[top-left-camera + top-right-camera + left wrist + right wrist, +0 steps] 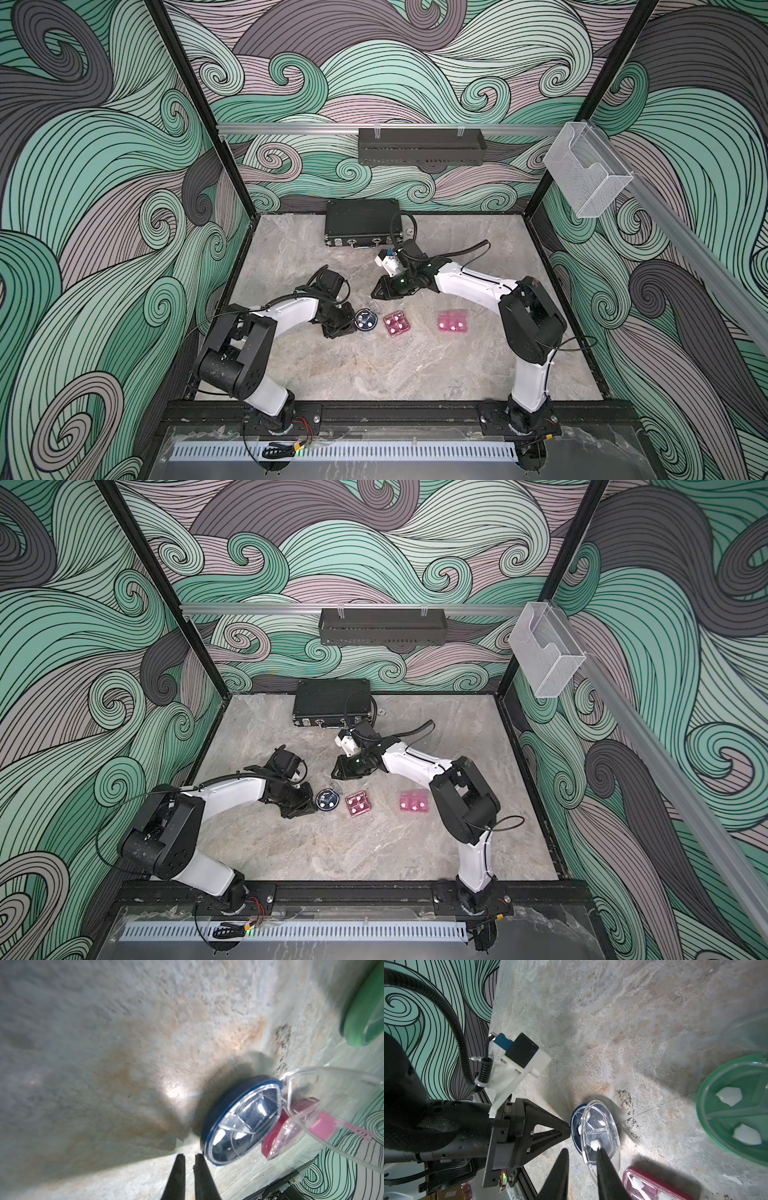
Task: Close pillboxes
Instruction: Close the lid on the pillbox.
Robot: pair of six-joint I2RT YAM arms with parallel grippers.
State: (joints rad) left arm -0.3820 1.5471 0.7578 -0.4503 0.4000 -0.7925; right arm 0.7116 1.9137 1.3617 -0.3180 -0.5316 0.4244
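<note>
**A:** How do the grippers stand?

**B:** The left gripper (189, 1156) is closed on nothing. In the right wrist view its tips touch the wall of the dark blue pillbox (216, 1109). The right gripper (581, 1149) has a narrow gap. One finger (604, 1167) touches the rim of that box's clear lid (600, 1126) and the other stands clear of it, so nothing is pinched.

**A:** How does that box lie?

**B:** Its base sits flat on the counter (415, 365). The lid is raised and tilted, on the side facing the right gripper. The box is round, so it has no long axis.

**A:** And the others, taken from the dark blue pillbox?

**B:** The square dark pink pillbox (396, 324) is just beside it, on the robot's right. The rectangular light pink pillbox (453, 316) is farther the same way, well apart, with its long axis along that same line. The green pillbox (702, 1105) is near it and open, with white pills showing. Only the wrist views show it, because the right arm covers it in both top views. The black briefcase (361, 222) lies well beyond, against the back wall.
</note>
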